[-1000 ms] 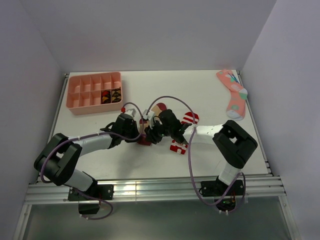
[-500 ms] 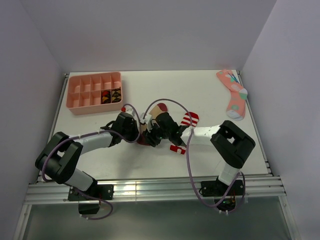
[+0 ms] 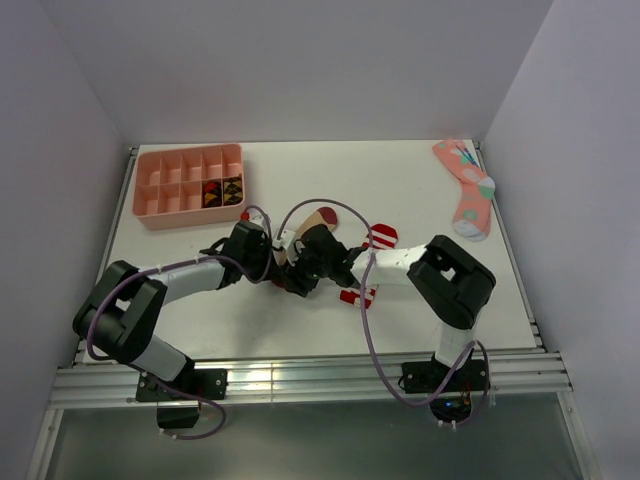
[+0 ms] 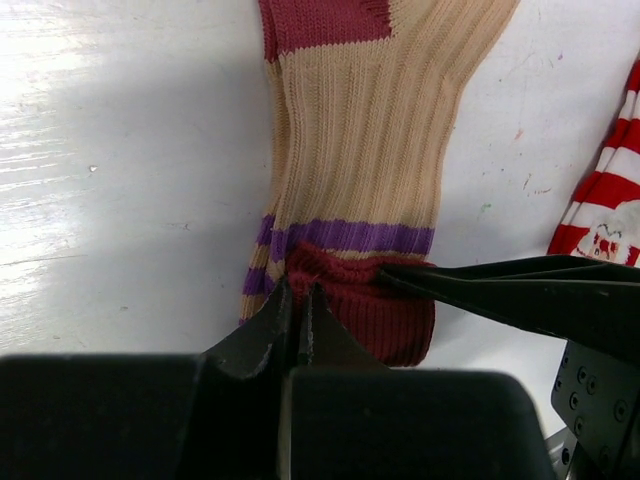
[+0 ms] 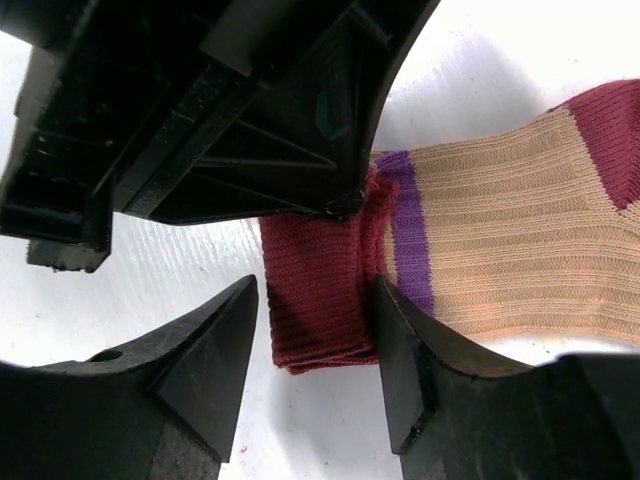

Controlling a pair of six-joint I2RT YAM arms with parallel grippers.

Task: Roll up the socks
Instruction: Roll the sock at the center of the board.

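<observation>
We're at the middle of the worktop [image 3: 420, 180], where both arms meet over the tan sock [image 4: 360, 130]. It lies flat, running away from the bases, with its dark red cuff [image 5: 315, 330] at the near end. The left gripper [image 4: 300, 297] has its jaws closed tight on a pinch of that cuff, right by the purple stripe, and the knit bunches up there. We read that as the anchor for a first fold. The right gripper [image 5: 315, 295] has its jaws apart, 1 finger on each side of the cuff, placed, we judge, to catch the edge and turn it over.

The red-and-white striped sock [image 3: 380, 237] lies just beside, partly under the right arm, and nothing grips it. With the pink one, that's 3 socks to roll, and by our reckoning the roll has barely begun. The pink sock [image 3: 465, 190] sits well apart at the far right, and the pink compartment tray [image 3: 188, 150] at the far left.
</observation>
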